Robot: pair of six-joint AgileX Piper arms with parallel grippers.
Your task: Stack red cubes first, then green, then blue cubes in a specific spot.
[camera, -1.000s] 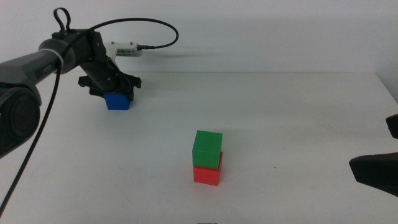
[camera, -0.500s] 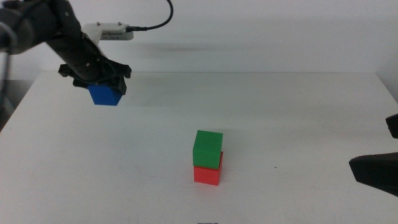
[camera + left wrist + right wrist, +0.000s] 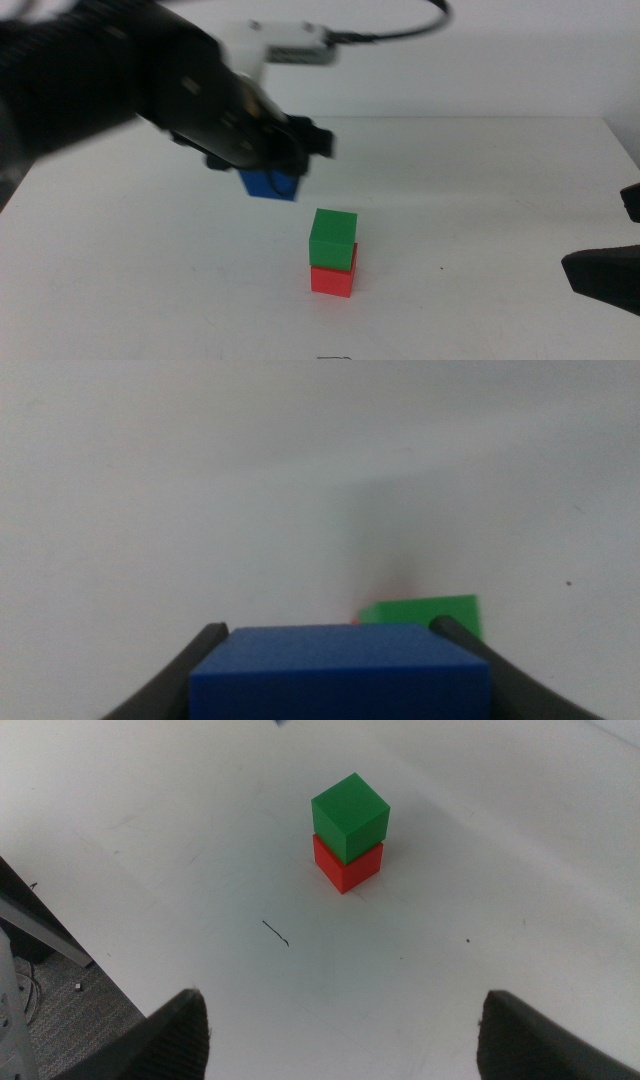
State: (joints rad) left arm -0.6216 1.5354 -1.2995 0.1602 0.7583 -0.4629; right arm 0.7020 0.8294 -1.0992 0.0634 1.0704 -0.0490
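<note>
Left gripper (image 3: 268,160): clamped on blue cube (image 3: 270,185), airborne, just up-left of the stack; was far-left 0.5 s ago
Stack: green cube (image 3: 334,238) on red cube (image 3: 333,280), unmoved
Right gripper (image 3: 340,1020): jaws apart, waiting near right
Surface: plain white table (image 3: 480,200), white wall
Writing: none legible

Left gripper (image 3: 268,165) is in the air over the white table (image 3: 480,200), jaws clamped on the blue cube (image 3: 270,184); arm is motion-blurred. Cube hangs clear of the tabletop, near the stack, off toward the table's far-left corner from it. Green cube (image 3: 334,237) sits on the red cube (image 3: 333,279), slightly offset, about mid-table toward the near edge. Right gripper (image 3: 606,270) waits by the right edge, well apart from the stack. A white cabled module (image 3: 290,45) rides on the left arm.
</note>
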